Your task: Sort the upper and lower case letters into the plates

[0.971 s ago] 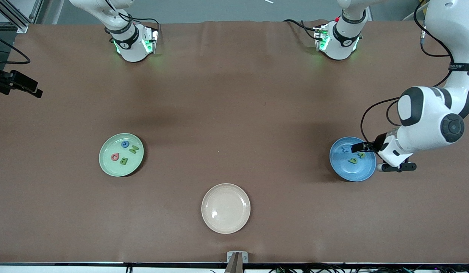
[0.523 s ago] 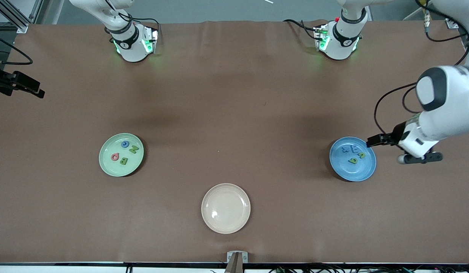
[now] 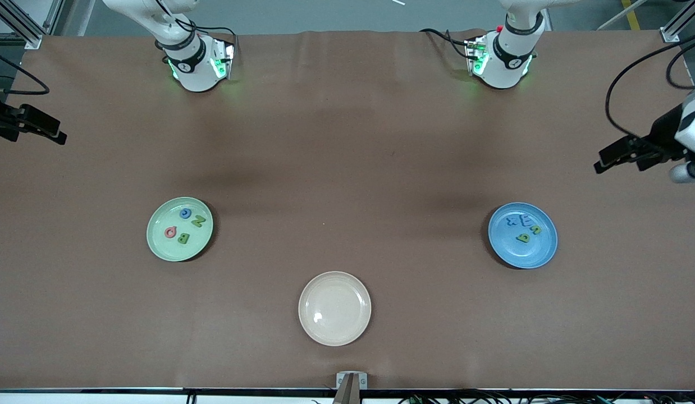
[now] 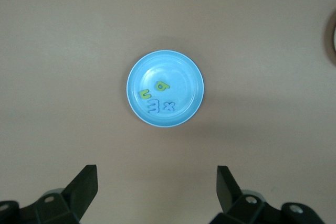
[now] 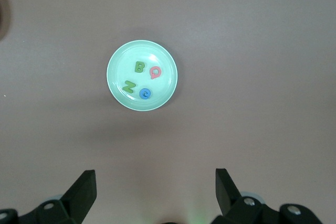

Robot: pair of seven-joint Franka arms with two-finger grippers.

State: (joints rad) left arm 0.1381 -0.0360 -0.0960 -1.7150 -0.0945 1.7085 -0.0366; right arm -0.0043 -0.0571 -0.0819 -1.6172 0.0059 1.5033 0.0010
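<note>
Since the earlier frames the left gripper (image 3: 606,161) has withdrawn from over the blue plate (image 3: 535,255) and now hangs in the air over bare table at the left arm's end. Its fingers (image 4: 84,187) are spread wide and hold nothing; the left wrist view looks straight down on the blue plate between them.

The blue plate sits on the brown table (image 3: 347,157) toward the left arm's end. It carries four foam letters: a blue x (image 3: 512,220), a blue E (image 3: 526,220), a green n (image 3: 535,229) and a green letter that reads as a or 9 (image 3: 524,237). All four lie flat, clustered in the part of the plate farther from the front camera.

The right gripper (image 5: 155,192) waits in the air at the right arm's end of the table, fingers spread and empty. Its wrist view looks down on the pale green plate (image 3: 162,247).

The green plate sits toward the right arm's end. It holds a blue c (image 3: 185,213), a green Z (image 3: 198,221), a red p or d and a green B (image 3: 183,238), all flat.

A cream plate (image 3: 334,331) stands between the two, nearer to the front camera. No letters lie in it.
</note>
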